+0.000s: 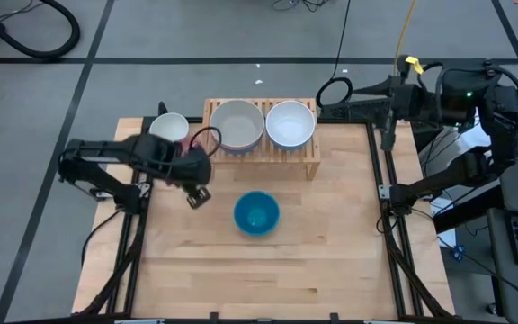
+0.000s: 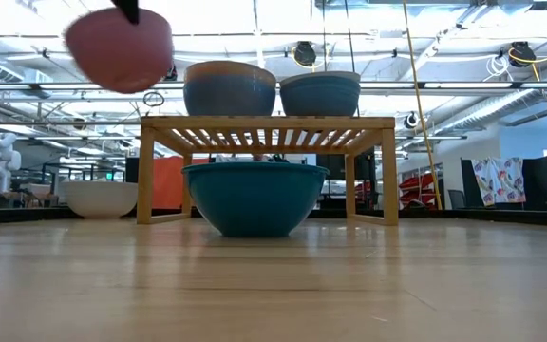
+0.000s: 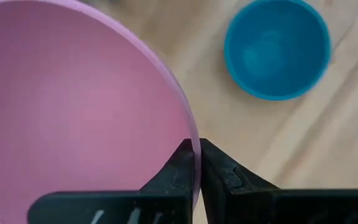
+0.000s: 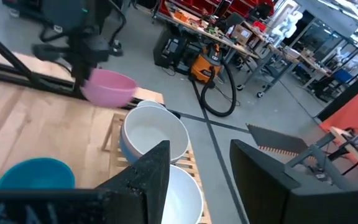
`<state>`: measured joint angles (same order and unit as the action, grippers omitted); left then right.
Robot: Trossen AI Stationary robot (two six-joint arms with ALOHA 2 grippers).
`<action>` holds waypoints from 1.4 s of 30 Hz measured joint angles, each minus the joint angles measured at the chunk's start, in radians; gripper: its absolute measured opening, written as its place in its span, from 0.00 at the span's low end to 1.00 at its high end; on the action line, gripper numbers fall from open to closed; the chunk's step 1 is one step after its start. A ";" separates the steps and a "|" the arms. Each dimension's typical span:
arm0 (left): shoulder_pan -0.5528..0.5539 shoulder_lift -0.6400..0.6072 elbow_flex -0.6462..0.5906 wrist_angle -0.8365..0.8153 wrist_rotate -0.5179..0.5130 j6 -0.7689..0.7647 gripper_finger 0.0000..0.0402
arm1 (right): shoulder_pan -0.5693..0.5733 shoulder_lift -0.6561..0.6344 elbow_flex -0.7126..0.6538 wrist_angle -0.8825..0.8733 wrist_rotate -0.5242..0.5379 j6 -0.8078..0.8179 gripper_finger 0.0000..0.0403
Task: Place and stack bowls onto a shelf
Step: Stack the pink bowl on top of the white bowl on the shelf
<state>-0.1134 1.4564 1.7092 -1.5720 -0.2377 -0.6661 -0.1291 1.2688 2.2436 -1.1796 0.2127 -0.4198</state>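
My left gripper is shut on a pink bowl, held high above the table left of the shelf. The bowl also shows in the right wrist view. In the high view the arm covers most of it. The light-wood slatted shelf carries two bowl stacks, a white-and-blue one and a white-in-blue one. A teal-blue bowl sits on the table in front of the shelf. A white bowl sits on the table left of the shelf. My right gripper is open and empty beyond the shelf's right end. My left gripper pinches the pink bowl's rim, one finger inside the bowl and one outside. The fingers come from above, pointing down. The bowl is lifted clear of the table, opening upward and a little tilted, hanging below the fingers.
The wooden tabletop has bare room in its near half. Black frame rails run along the table's left and right sides. Cables and equipment lie on the floor beyond the far edge.
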 joint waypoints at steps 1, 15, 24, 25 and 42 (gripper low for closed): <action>0.025 0.001 0.011 0.004 -0.012 0.086 0.02 | 0.000 -0.003 0.000 -0.002 0.000 0.014 0.40; 0.273 0.017 0.357 0.017 -0.182 0.913 0.02 | 0.000 -0.048 0.000 -0.007 -0.003 0.234 0.40; 0.369 0.117 0.429 0.139 -0.165 1.197 0.02 | 0.000 -0.058 0.000 -0.037 -0.003 0.264 0.40; 0.372 0.134 0.428 0.163 -0.142 1.214 0.02 | 0.000 -0.059 0.000 -0.038 -0.003 0.274 0.40; 0.331 0.352 0.428 0.427 0.120 1.455 0.02 | 0.000 -0.127 0.000 -0.090 0.000 0.304 0.40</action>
<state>0.2173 1.8079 2.1376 -1.1446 -0.1179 0.7888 -0.1291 1.1416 2.2433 -1.2697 0.2123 -0.1158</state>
